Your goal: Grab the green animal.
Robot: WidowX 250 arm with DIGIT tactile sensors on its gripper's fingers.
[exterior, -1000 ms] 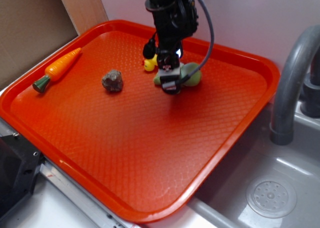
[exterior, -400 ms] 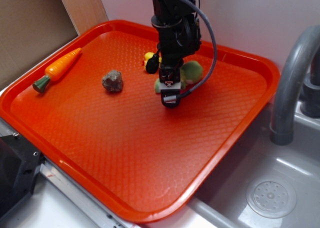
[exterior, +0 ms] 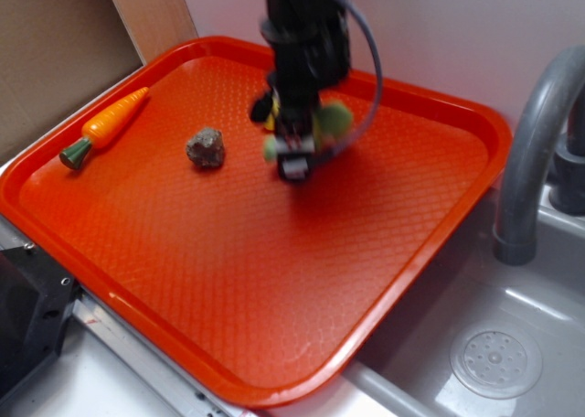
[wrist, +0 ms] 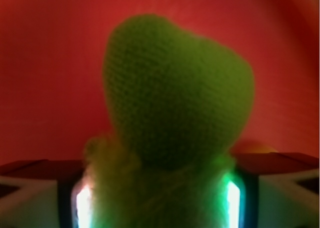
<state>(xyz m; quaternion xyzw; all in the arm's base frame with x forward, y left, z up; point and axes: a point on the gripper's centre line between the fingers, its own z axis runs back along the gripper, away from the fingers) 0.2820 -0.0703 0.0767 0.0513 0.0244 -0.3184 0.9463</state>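
A textured orange plastic tray (exterior: 228,280) rests on the grey surface (exterior: 110,385) beside a grey sink (exterior: 512,344); on it lie an orange toy carrot with a green top (exterior: 105,126) near the left rim; a brownish-grey rock-like lump (exterior: 206,148) toward the middle.

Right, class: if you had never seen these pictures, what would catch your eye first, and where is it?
The big orange tray beside the grey sink fills the exterior view. Above its far middle, the black tool grips the green animal, whose round head fills the wrist view. A toy carrot lies by the tray's left rim.
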